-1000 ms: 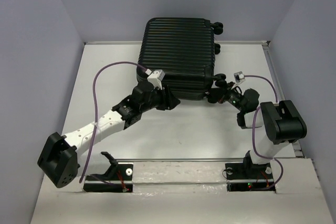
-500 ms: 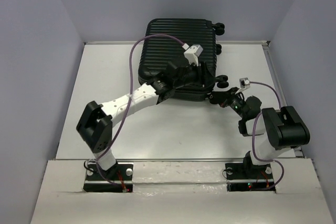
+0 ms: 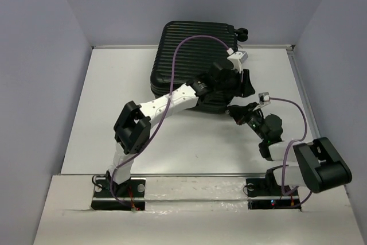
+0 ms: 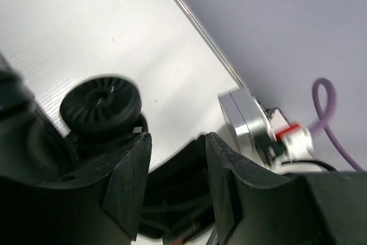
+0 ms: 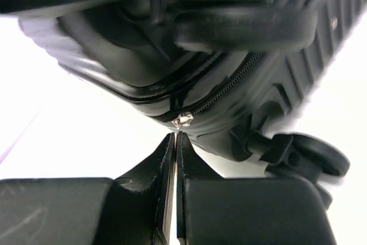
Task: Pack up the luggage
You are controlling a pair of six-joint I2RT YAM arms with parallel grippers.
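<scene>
Our suitcase (image 3: 189, 55) lies at the far edge of the table (image 3: 114, 113). The right gripper (image 5: 175, 142) is clenched, seemingly on the zipper tab (image 5: 183, 120); the left gripper (image 4: 175, 159) gapes by a wheel (image 4: 101, 102). We should pull steadily along the zipper (image 5: 226, 90).

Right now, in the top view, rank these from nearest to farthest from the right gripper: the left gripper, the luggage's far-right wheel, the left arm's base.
1. left gripper: just beyond the right gripper, at the right side of the luggage.
2. far-right wheel: at the luggage's back right corner.
3. left arm's base: near left, at the bottom of the view.
</scene>
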